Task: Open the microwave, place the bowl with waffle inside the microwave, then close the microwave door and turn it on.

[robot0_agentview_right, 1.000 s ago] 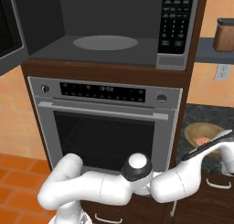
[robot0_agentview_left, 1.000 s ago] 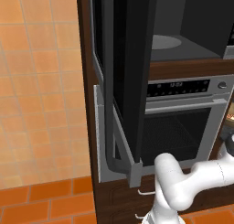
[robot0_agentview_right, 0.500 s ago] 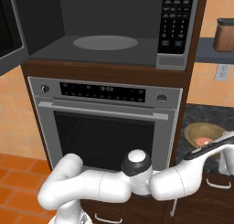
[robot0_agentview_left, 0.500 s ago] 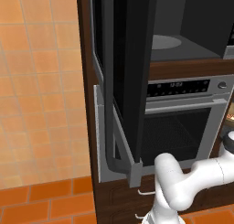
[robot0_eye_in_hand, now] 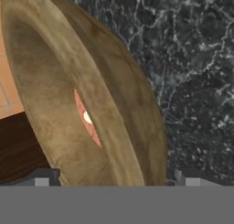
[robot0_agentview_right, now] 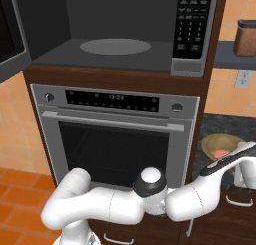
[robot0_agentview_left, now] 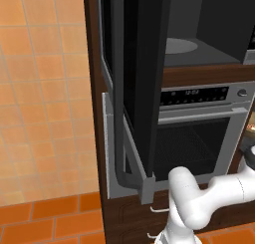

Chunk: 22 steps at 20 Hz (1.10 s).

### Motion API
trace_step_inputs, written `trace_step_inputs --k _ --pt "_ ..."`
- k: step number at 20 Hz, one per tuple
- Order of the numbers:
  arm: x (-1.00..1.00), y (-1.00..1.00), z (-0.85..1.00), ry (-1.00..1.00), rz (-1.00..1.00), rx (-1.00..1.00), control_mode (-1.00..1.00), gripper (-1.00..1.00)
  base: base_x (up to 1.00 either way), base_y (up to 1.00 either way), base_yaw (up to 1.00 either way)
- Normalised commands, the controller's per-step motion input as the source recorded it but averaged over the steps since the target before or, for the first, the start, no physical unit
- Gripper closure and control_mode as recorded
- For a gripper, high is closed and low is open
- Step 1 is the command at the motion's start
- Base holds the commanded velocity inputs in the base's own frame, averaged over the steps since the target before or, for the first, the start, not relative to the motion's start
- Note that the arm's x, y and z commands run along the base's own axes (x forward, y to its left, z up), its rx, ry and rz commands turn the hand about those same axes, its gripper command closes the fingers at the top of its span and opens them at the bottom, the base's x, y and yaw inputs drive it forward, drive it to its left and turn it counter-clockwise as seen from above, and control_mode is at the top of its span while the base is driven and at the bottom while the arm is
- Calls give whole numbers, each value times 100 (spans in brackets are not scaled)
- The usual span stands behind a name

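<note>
The microwave (robot0_agentview_right: pixel 115 24) stands open, its dark inside and round turntable (robot0_agentview_right: pixel 115 46) bare. The microwave door (robot0_agentview_left: pixel 144 88) is swung out to the left, edge-on in the left base view. A wooden bowl (robot0_agentview_right: pixel 222 145) holding a pinkish waffle (robot0_agentview_right: pixel 220 153) sits on the dark speckled counter (robot0_agentview_right: pixel 220 126) to the right of the oven. In the hand view the bowl (robot0_eye_in_hand: pixel 68 109) looms very close and the waffle (robot0_eye_in_hand: pixel 87 119) shows inside it. My gripper (robot0_eye_in_hand: pixel 116 179) is open, with the bowl's near wall between its two fingertips (robot0_eye_in_hand: pixel 45 178).
A silver oven (robot0_agentview_right: pixel 115 144) with a display strip sits under the microwave. The microwave's keypad (robot0_agentview_right: pixel 192 24) is at its right. A brown jar (robot0_agentview_right: pixel 246 38) stands on a shelf above the counter. Orange tiles cover the wall and floor to the left.
The forearm has edged slightly by the bowl. The jaws stay wide apart, and the bowl and microwave door have not moved.
</note>
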Motion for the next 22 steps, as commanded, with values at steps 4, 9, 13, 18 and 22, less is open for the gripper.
trace_step_inputs --k 4,9,13,18,22 --pt "0 0 -1 0 0 0 -100 100 0 0 0" --pt "0 0 0 1 0 0 -100 100 0 0 0" --pt "0 0 0 0 0 0 -100 100 0 0 0" --pt "-43 0 8 -9 0 1 -100 100 0 0 0" --pt "-100 -14 39 -17 0 2 -100 100 0 0 0"
